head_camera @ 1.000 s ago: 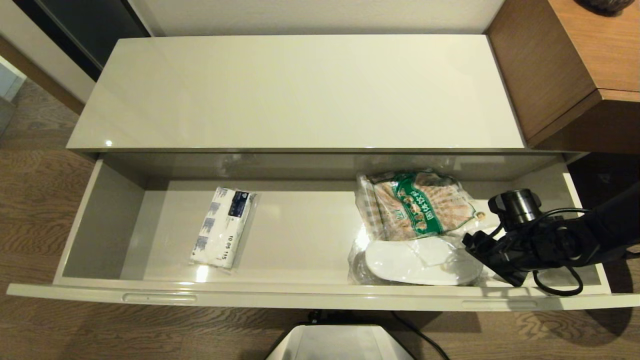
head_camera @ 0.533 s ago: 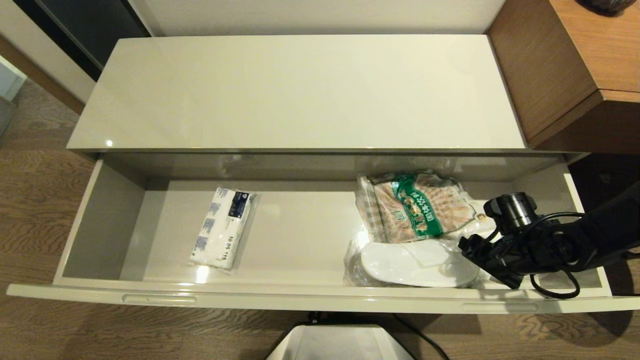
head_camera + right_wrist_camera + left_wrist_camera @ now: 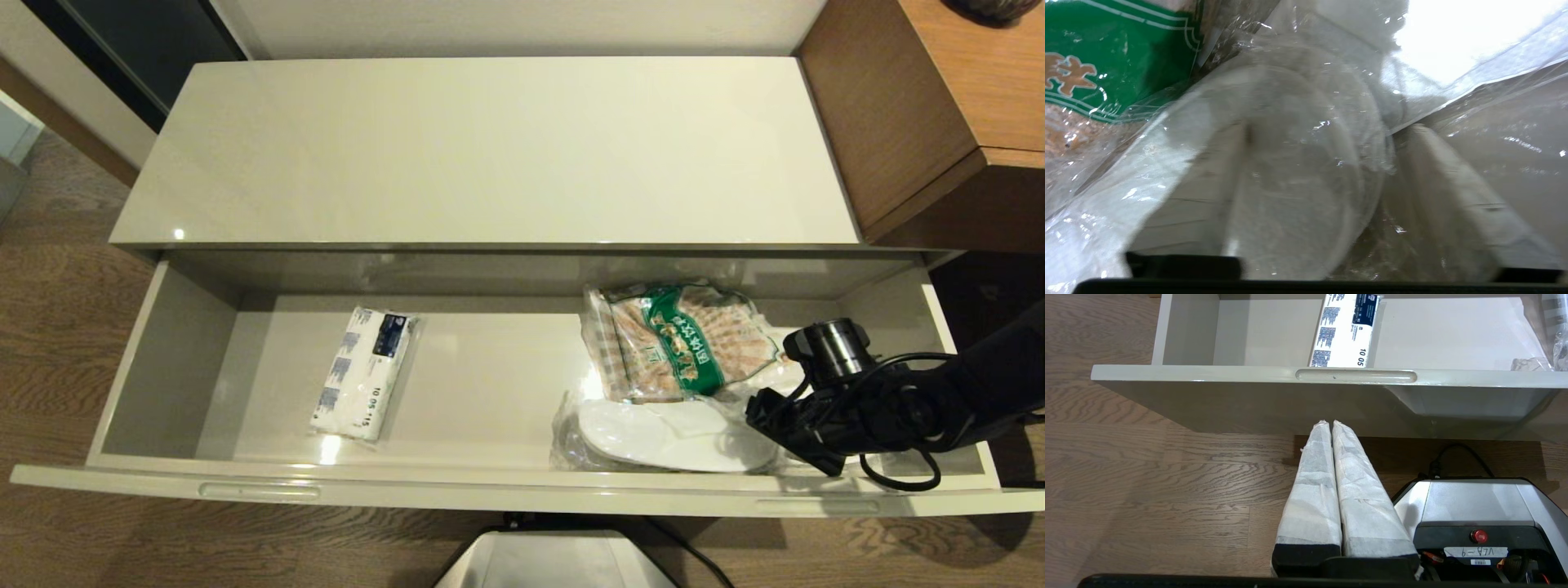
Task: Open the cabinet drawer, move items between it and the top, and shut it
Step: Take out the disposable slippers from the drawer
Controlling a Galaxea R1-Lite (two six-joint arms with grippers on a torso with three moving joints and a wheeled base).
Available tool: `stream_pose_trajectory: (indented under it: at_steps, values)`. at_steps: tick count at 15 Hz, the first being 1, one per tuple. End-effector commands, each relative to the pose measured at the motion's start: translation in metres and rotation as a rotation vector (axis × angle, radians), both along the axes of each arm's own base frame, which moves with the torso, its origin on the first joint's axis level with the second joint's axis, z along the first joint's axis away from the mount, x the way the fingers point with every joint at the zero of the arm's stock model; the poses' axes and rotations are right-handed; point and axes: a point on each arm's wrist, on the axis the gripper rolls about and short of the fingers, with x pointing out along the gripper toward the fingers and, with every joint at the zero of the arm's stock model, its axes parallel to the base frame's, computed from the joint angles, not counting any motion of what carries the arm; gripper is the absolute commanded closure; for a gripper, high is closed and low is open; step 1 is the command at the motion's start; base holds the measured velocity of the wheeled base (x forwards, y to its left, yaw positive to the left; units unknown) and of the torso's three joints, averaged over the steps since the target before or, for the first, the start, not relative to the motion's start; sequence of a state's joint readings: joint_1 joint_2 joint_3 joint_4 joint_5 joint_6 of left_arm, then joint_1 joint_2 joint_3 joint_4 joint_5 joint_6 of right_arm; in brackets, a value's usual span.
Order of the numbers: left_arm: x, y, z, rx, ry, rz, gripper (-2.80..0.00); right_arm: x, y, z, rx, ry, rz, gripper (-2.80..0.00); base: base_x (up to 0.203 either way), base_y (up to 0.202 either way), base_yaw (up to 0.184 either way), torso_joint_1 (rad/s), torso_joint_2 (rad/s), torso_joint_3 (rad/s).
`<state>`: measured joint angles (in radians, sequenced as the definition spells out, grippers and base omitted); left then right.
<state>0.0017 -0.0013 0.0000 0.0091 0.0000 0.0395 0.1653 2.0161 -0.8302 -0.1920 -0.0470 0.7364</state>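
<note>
Both right tool (image 3: 1327,134) fingers straddle bagged slippers (image 3: 669,437) in drawer (image 3: 490,490), spread; left tool (image 3: 1331,424) pressed together.

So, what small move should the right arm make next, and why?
Probably finish closing the right gripper. Its jaws stand on either side of the white slippers in the clear plastic bag, low in the open cream-grey drawer, not yet clamped.

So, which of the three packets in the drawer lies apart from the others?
The tissue pack, white with a dark blue label; the bagged slippers and green-labelled packet overlap.
</note>
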Motion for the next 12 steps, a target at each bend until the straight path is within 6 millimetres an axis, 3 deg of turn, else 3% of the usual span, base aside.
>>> stream_pose_trajectory:
  at_steps: [1, 8, 12]
  values:
    - [0.0, 0.0, 0.0, 0.0, 0.001, 0.0, 0.0, -0.001, 0.0, 0.001, 0.0, 0.003, -0.005, 0.0, 0.0, 0.0, 0.0, 0.0, 0.0, 0.0]
    - [0.0, 0.0, 0.0, 0.0, 0.001, 0.0, 0.0, -0.008, 0.0, 0.009, 0.051, -0.005, 0.05, 0.0, 0.0, 0.0, 0.0, 0.0, 0.0, 0.0]
    - [0.0, 0.0, 0.0, 0.0, 0.001, 0.0, 0.0, -0.011, 0.0, 0.027, 0.087, -0.053, 0.075, 0.0, 0.0, 0.0, 0.0, 0.0, 0.0, 0.0]
